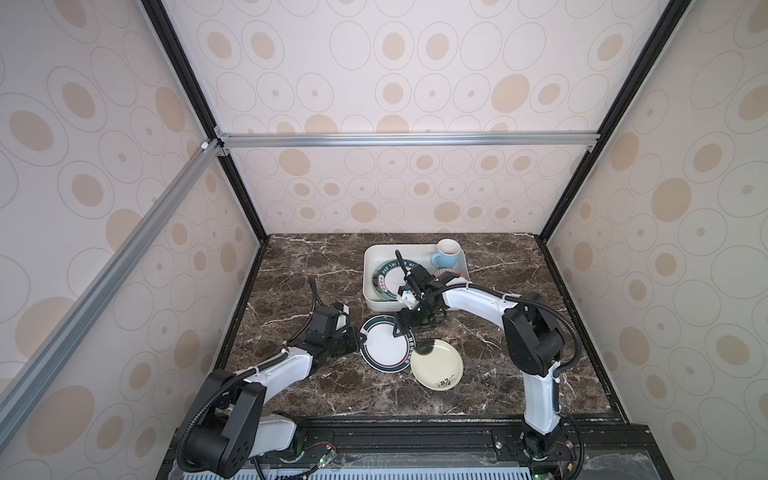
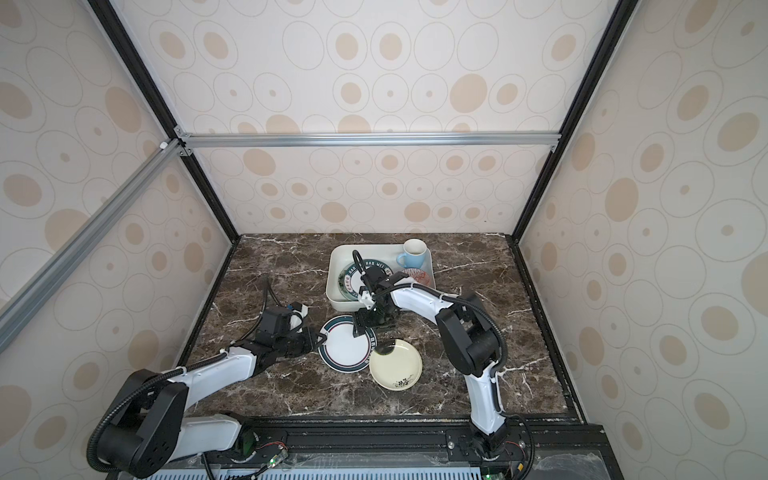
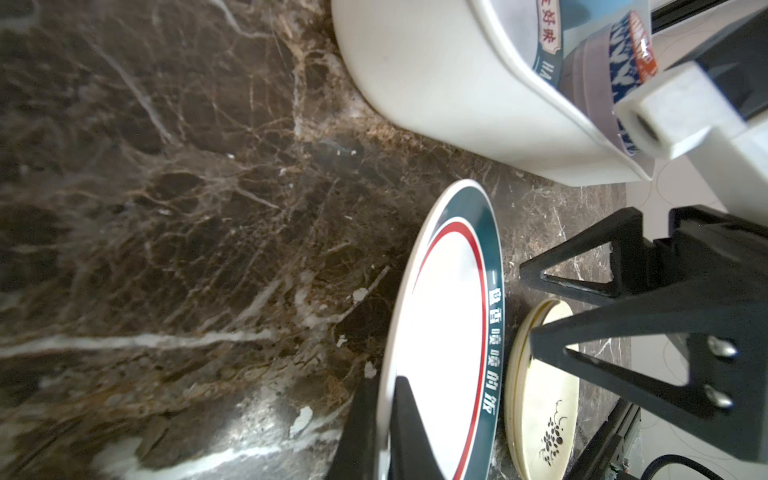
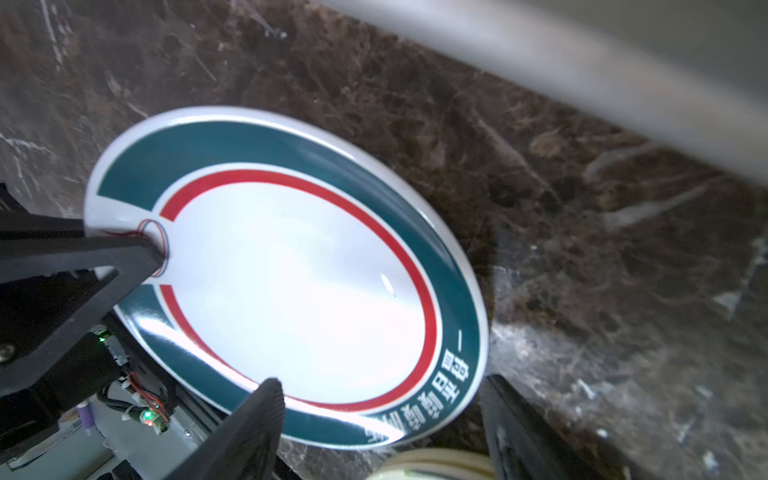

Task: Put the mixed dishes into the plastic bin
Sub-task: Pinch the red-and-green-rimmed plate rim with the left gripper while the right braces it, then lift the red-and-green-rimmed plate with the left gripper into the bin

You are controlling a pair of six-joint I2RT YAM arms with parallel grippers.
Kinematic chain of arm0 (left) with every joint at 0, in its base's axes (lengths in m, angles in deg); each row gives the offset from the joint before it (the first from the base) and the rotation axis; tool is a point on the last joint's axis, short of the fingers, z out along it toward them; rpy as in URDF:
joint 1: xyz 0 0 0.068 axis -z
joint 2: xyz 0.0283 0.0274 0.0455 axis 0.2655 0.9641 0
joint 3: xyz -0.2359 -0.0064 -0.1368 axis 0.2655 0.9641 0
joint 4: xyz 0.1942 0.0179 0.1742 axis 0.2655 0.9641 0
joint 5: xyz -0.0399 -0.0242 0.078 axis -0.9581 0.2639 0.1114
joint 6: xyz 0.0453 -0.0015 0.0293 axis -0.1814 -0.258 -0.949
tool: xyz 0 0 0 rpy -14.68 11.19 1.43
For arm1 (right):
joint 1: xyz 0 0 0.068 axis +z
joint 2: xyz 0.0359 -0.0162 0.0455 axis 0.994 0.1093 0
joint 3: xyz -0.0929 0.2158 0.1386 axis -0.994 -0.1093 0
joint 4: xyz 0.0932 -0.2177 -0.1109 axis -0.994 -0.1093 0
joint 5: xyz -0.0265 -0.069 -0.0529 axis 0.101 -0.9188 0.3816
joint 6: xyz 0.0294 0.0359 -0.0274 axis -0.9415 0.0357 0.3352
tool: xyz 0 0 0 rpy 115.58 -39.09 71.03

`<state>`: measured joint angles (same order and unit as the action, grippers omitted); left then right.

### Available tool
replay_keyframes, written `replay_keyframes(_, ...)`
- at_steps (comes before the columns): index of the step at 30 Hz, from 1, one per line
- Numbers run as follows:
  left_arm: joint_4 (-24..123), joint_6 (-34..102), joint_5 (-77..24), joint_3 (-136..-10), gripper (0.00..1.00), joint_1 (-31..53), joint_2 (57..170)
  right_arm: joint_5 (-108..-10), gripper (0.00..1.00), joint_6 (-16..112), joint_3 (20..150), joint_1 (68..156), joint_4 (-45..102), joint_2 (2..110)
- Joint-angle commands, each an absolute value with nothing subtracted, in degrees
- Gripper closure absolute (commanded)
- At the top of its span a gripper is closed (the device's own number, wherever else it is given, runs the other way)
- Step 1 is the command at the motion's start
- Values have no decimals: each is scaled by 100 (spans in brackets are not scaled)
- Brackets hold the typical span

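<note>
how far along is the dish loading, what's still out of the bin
Done: a lettered plate, the light-blue mug and the red-patterned bowl sit in the plastic bin.
In hand: the left gripper is shut on the rim of the red-ringed plate, outside the bin; the right gripper is open at its opposite edge.
Left: that plate and the cream plate next to it.

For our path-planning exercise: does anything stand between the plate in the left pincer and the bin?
Yes. The open right pincer hangs over the plate's bin-side rim, just before the bin's near wall, likely blocking the direct way. The left pincer grips the opposite rim.
</note>
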<state>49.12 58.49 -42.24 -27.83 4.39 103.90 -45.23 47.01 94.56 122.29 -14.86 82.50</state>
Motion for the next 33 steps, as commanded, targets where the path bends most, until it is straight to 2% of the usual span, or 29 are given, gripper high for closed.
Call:
replay_keyframes(1,5754,5563,-3926,-3052,100,464,10068,-4551,20,4826,9396,12242,-1788,7710)
replay_keyframes(10,6813,5424,-3714,-4032,100,464,9383,-4667,18,4878,9050,12126,-1755,6801)
replay_keyframes(18,7533,5242,-3535,-5207,100,466,9398,-4706,17,4968,8428,11945,-1615,6079)
replay_keyframes(24,7502,5098,-3473,-5950,100,455,10075,-4674,16,4998,7942,11683,-1457,5609)
replay_keyframes(33,6960,5029,-3802,-7375,100,414,12102,-4431,16,5087,7599,11243,-1450,5324)
